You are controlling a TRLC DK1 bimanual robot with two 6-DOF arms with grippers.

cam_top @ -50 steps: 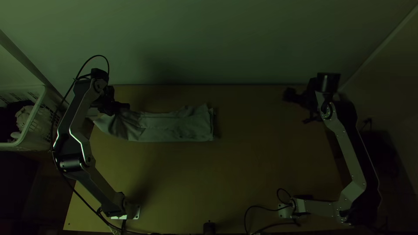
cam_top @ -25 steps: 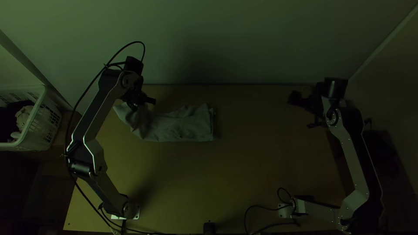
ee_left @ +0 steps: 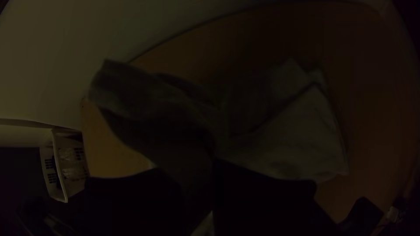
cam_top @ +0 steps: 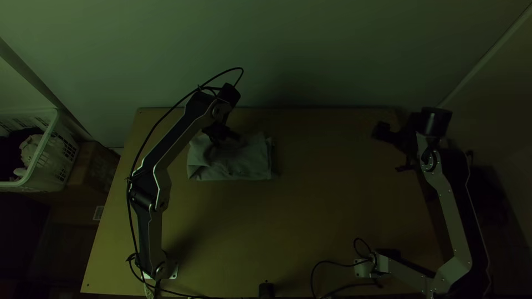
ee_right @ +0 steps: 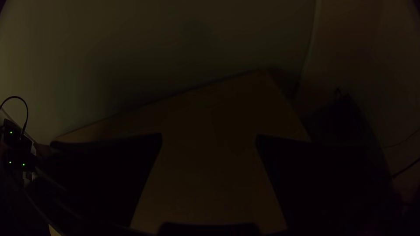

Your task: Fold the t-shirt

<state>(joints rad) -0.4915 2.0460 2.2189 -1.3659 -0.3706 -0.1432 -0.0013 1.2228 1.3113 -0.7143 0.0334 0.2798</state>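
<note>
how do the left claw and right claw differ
The left claw is shut on the t-shirt; the right claw is open and holds nothing. The left claw is left of the table's middle, the right claw toward its far right corner. Both are black.

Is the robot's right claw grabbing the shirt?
No, the right gripper has its fingers wide apart, with the wooden table showing between them.

White plastic basket (cam_top: 62,160), left edge of frame, pale cloth (cam_top: 30,149) and dark cloth (cam_top: 10,149) inside. Brown box (cam_top: 97,166) just right of it. Small black object (cam_top: 266,290), bottom centre. Pale wall (cam_top: 310,50) across top.
</note>
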